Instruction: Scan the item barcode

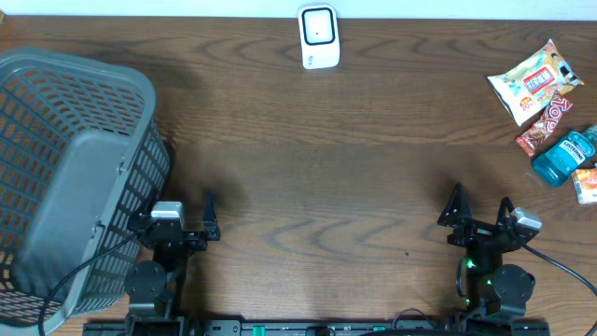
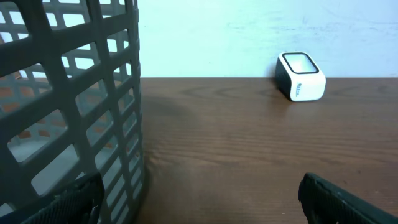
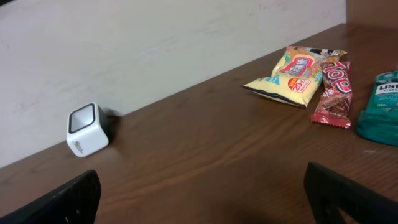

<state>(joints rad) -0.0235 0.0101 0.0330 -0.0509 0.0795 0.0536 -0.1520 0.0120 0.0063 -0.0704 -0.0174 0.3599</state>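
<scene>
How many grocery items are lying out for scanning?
4, clustered at the far right: a yellow snack bag, a red candy bar, a blue bottle, and an orange packet cut off by the frame; more may lie beyond.

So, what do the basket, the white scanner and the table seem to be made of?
The basket looks like matte grey moulded plastic: its walls are a stiff open lattice. The scanner seems smooth white plastic with a dark-framed window. The table shows brown wood grain with a soft sheen; solid wood or laminate, I cannot tell.
</scene>
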